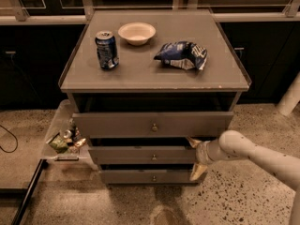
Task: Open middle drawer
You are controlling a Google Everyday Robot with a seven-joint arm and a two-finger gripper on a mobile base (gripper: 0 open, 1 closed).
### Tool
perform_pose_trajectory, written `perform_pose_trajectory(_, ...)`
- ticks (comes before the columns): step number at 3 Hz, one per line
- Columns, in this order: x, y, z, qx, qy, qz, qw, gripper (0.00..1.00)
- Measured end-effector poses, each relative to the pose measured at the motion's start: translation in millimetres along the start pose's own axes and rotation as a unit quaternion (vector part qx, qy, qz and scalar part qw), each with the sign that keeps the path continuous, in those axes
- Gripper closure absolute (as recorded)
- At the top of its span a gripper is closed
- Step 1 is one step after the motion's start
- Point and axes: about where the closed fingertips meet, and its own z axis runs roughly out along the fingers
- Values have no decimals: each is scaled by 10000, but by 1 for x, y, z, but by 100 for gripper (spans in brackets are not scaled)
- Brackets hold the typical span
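While the cabinet (154, 76) fills frame ctr, the middle drawer (126, 154) sits lower ctr, btwn the taller top drawer (117, 124) and the narrow bottom drawer (126, 176). The gripper (195, 157) is at that drawer's right end, fingers spread wide, one above and one below the front. It holds nothing; contact w/ the drawer cannot be told.

On the cabinet (154, 81) top, upper centre of the frame: can (107, 49) left, bowl (137, 33) behind it, bag (182, 55) right. Lower down, the gripper (196, 157) straddles the middle drawer (140, 155) at its right end. A tray (55, 128) sits beside the cabinet, lower left.
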Motion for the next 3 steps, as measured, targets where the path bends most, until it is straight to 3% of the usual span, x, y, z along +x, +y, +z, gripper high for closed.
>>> perform_pose_trajectory(2,13,-2,20,123,315,10,9994,0)
perform_pose_trajectory(3,16,-8,26,193,268,52,9994,0)
